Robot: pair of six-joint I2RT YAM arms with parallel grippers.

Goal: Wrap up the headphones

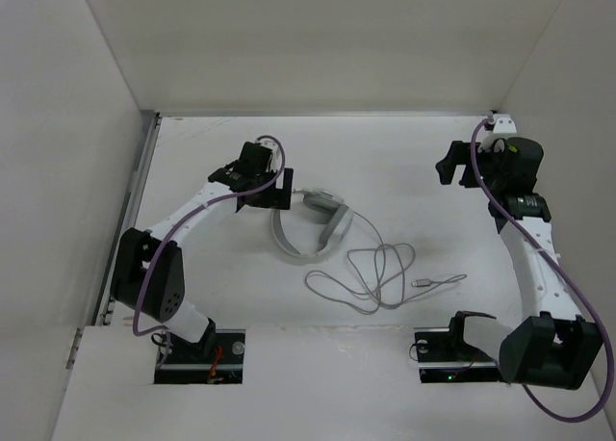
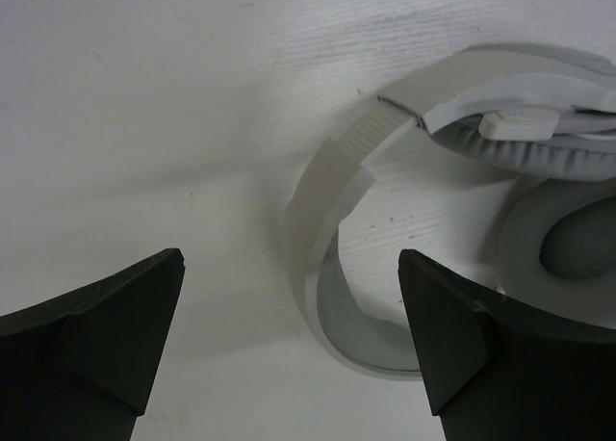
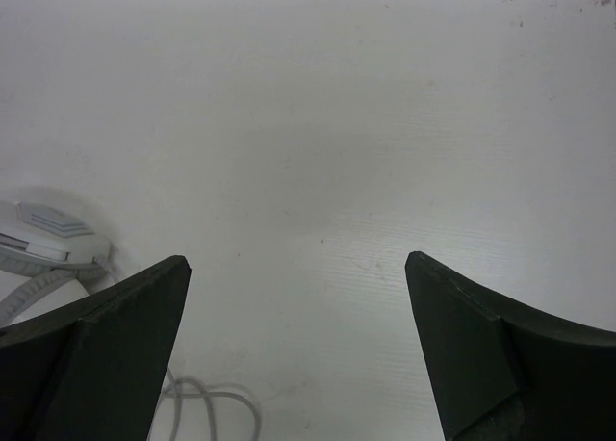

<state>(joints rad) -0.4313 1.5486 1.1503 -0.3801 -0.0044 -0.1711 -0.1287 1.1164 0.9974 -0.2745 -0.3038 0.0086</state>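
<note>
Several loose loops of the grey cable (image 1: 380,272) lie closest to the near edge of the tabletop (image 1: 404,152), with the plug (image 1: 423,283) pointing toward the left edge. Beyond them, about mid-tabletop and a little left of centre, the headphones (image 1: 310,227) lie flat. Their headband (image 2: 327,186) bows toward the left and near edges, and the earcups (image 2: 568,239) are tucked in on the far side. The long axis runs roughly from near edge to far edge.

My left jaws stand just beside the headphones on their far-left side, wide apart and holding nothing, with the headband's curve showing in the gap ahead. My right jaws sit farther off by the far right corner, equally wide and empty, well apart from everything. I judge the left arm nearer for steadying the headband, while the right must come toward the near edge for the cable.
</note>
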